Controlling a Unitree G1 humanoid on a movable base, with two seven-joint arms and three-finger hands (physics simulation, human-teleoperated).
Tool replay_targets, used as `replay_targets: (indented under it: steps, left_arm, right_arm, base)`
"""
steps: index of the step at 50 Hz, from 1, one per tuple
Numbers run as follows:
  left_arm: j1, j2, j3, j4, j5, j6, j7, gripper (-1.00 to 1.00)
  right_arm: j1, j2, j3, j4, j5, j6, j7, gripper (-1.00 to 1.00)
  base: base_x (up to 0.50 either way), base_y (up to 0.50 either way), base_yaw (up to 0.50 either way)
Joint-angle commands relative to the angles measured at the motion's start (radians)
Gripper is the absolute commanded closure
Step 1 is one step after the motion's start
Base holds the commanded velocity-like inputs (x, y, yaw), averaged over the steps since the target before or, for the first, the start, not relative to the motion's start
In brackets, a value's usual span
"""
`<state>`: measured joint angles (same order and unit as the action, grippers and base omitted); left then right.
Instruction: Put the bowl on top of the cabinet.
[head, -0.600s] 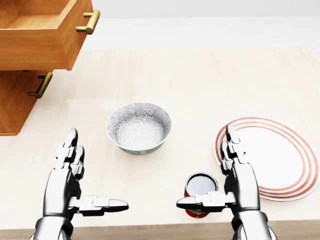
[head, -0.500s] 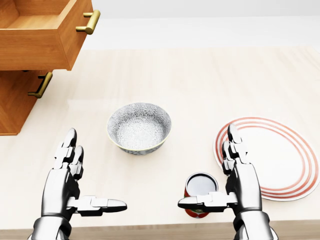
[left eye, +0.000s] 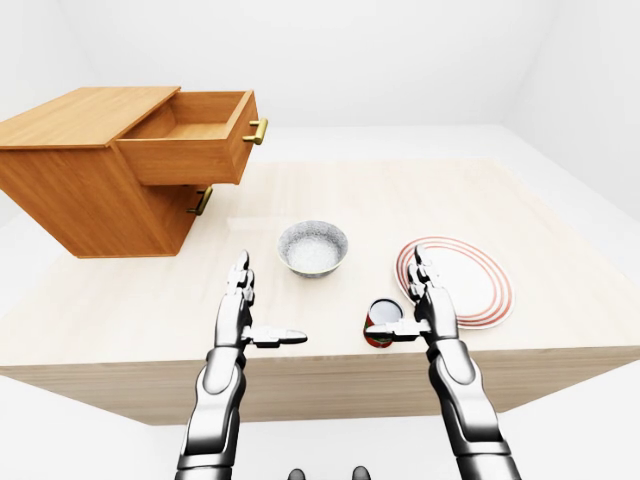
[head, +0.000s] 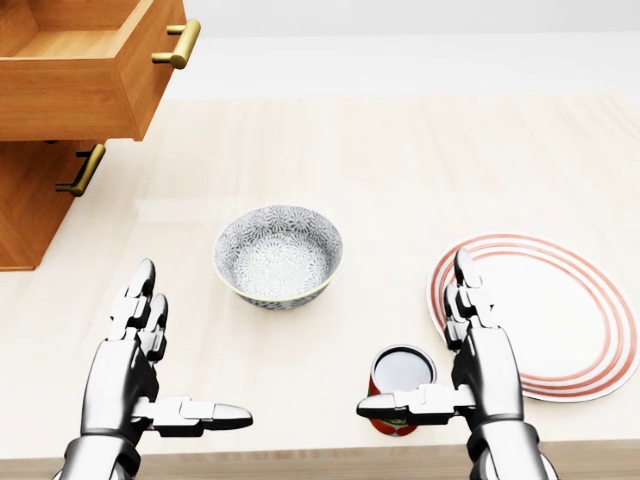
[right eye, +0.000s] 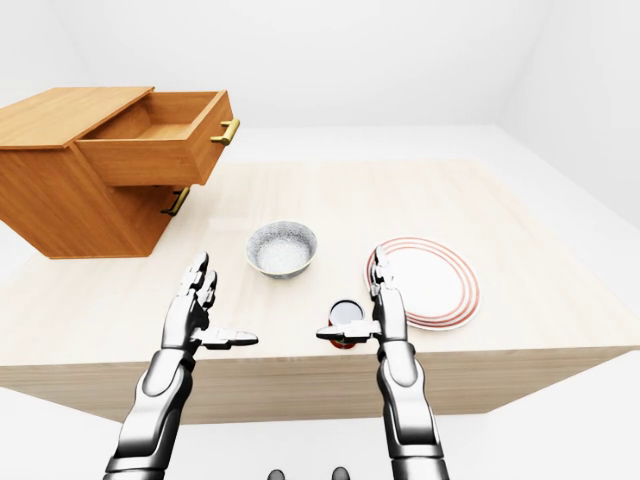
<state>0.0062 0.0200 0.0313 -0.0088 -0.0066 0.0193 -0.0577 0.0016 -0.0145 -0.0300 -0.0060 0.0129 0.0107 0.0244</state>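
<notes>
Pale wooden bench carries the bowl between my left hand and right hand, both fingers spread, holding nothing; the cabinet stands at upper left

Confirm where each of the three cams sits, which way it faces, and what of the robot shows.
Head view: on the head, tilted steeply down at the table; shows bowl, plate, can, left hand, right hand and part of the cabinet.
Left-eye view: on the head, looks wider over the table to the cabinet with its open drawer; shows both forearms.
Right-eye view: same scene, shifted slightly left in the picture.
All three share the bowl, plate, can, cabinet and open fingers.
</notes>
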Motion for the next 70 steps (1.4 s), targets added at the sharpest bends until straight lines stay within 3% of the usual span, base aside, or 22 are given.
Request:
replay_targets:
  steps: [1,19,35,44,45,47,50,55,56,57,58,60,61,63,64,65,66,69,70]
  left_arm:
    - [0.004,0.002,0.005,-0.005,0.0,0.002,-0.008,-1.0]
    - [0.009,0.001,0.007,-0.002,-0.001,-0.019,-0.004,-1.0]
    - [0.007,0.001,0.008,-0.004,-0.004,-0.017,-0.004,-1.0]
    - [0.012,0.001,0.007,-0.028,-0.001,-0.004,-0.002,-1.0]
    - [0.011,0.001,0.004,-0.027,0.009,-0.003,0.003,-1.0]
    - [0.016,0.0,0.0,-0.025,0.02,-0.029,0.008,-1.0]
    - [0.02,0.0,-0.002,-0.044,0.03,-0.021,0.012,-1.0]
    - [0.031,-0.001,-0.013,-0.071,0.063,-0.033,0.018,-1.0]
    - [0.032,-0.003,-0.017,-0.066,0.072,-0.043,0.021,-1.0]
    - [0.034,-0.002,-0.03,-0.05,0.116,-0.08,0.041,-1.0]
    - [0.035,-0.002,-0.034,-0.045,0.127,-0.094,0.044,-1.0]
    - [0.038,-0.004,-0.037,-0.051,0.135,-0.092,0.044,-1.0]
    - [0.04,-0.001,-0.045,-0.059,0.155,-0.107,0.044,-1.0]
    - [0.032,-0.004,-0.044,-0.058,0.162,-0.107,0.045,-1.0]
    - [0.029,-0.002,-0.05,-0.07,0.145,-0.057,0.006,-1.0]
    - [0.029,-0.002,-0.051,-0.07,0.151,-0.061,0.005,-1.0]
    - [0.026,-0.002,-0.051,-0.049,0.202,-0.107,0.059,-1.0]
    - [0.033,-0.001,-0.054,-0.018,0.277,-0.107,0.127,-1.0]
    - [0.036,-0.002,-0.06,-0.017,0.272,-0.107,0.11,-1.0]
  right_arm:
    - [-0.003,0.0,0.002,0.01,-0.002,-0.001,0.005,-1.0]
    - [0.003,0.001,0.001,-0.004,0.008,0.001,0.012,-1.0]
    - [0.002,0.0,0.0,-0.001,0.007,-0.001,0.012,-1.0]
    - [-0.008,0.0,-0.003,0.009,-0.008,0.007,-0.011,-1.0]
    - [-0.007,0.0,-0.003,0.011,-0.007,-0.006,-0.01,-1.0]
    - [-0.003,0.0,-0.004,0.004,-0.007,-0.004,-0.012,-1.0]
    - [-0.005,-0.001,-0.006,0.004,-0.006,-0.004,-0.015,-1.0]
    - [-0.006,-0.002,-0.007,0.008,-0.004,-0.007,-0.015,-1.0]
    - [-0.006,-0.002,-0.006,0.006,-0.005,-0.004,-0.016,-1.0]
    - [-0.007,-0.002,-0.006,0.009,-0.006,-0.006,-0.016,-1.0]
    - [-0.008,-0.002,-0.006,0.014,-0.006,-0.009,-0.017,-1.0]
    - [-0.008,-0.002,-0.006,0.016,-0.006,-0.011,-0.017,-1.0]
    - [-0.005,-0.001,-0.005,0.008,-0.008,-0.007,-0.017,-1.0]
    - [-0.006,-0.002,-0.005,0.011,-0.006,-0.01,-0.016,-1.0]
    - [-0.007,-0.002,-0.006,0.014,-0.006,-0.012,-0.016,-1.0]
    - [-0.007,-0.002,-0.006,0.016,-0.004,-0.014,-0.015,-1.0]
    - [-0.007,-0.001,-0.007,0.016,-0.003,-0.016,-0.015,-1.0]
    - [-0.005,0.0,-0.002,0.01,-0.006,-0.013,-0.016,-1.0]
    - [-0.007,0.0,-0.003,0.015,-0.006,-0.015,-0.016,-1.0]
  base:
    - [0.18,0.0,0.0]
    - [0.44,0.0,0.0]
    - [0.5,0.0,0.0]
    - [0.49,0.0,0.0]
    - [0.0,0.0,0.0]
    - [0.0,0.0,0.0]
    - [0.0,0.0,0.0]
    - [0.0,0.0,0.0]
    - [0.0,0.0,0.0]
    - [0.0,0.0,0.0]
    - [0.0,0.0,0.0]
    - [0.0,0.0,0.0]
    - [0.0,0.0,0.0]
    - [0.0,0.0,0.0]
    - [0.0,0.0,0.0]
    - [0.0,0.0,0.0]
    - [0.0,0.0,0.0]
    - [0.0,0.0,0.0]
    - [0.0,0.0,0.0]
